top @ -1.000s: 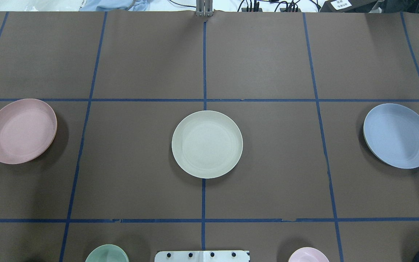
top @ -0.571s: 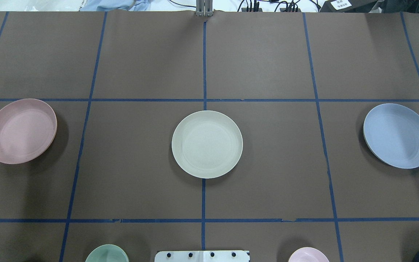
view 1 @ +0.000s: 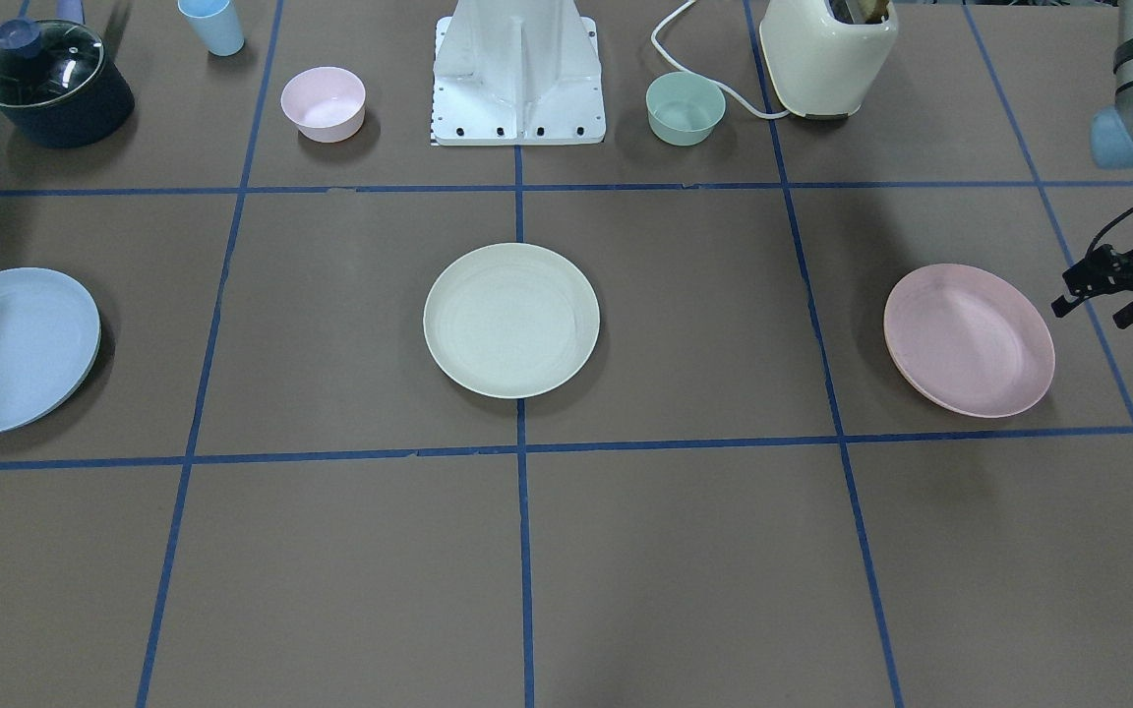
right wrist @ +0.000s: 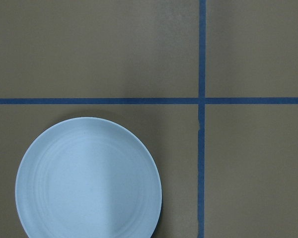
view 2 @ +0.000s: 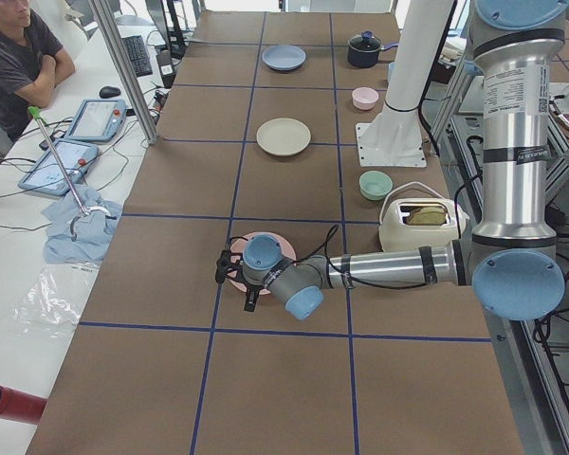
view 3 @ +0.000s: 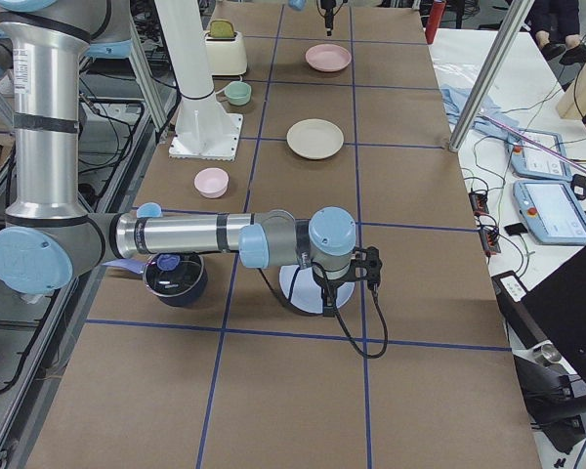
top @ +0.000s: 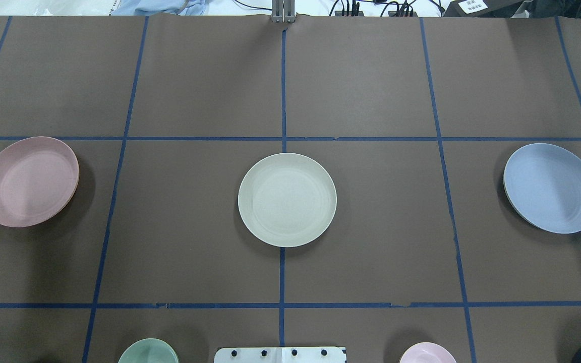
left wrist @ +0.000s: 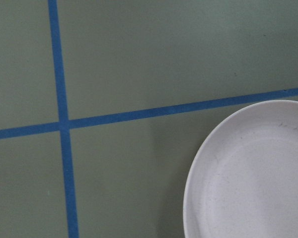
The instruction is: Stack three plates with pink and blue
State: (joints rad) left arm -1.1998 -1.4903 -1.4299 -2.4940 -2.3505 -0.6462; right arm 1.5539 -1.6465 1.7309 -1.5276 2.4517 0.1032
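Observation:
The three plates lie apart in a row on the brown table. The cream-white plate [top: 287, 199] is in the middle. The pale pink plate [top: 28, 181] is on my left, and the light blue plate [top: 552, 187] is on my right. My left gripper [view 1: 1088, 315] hovers just outside the pink plate [view 1: 969, 339], with its black fingers apart and empty. The left wrist view shows that plate's rim [left wrist: 253, 173]. My right gripper [view 3: 369, 274] hangs above the blue plate [right wrist: 88, 178]. It is open.
On the robot's side stand a small pink bowl [view 1: 323, 102], a small green bowl [view 1: 685, 107], a cream toaster [view 1: 827, 54], a lidded dark pot [view 1: 50, 84], a blue cup [view 1: 210, 25] and the white robot base [view 1: 517, 79]. Blue tape lines grid the table.
A black bit of my left gripper has come in at the overhead view's left edge beside the pink plate. The plates have not moved.

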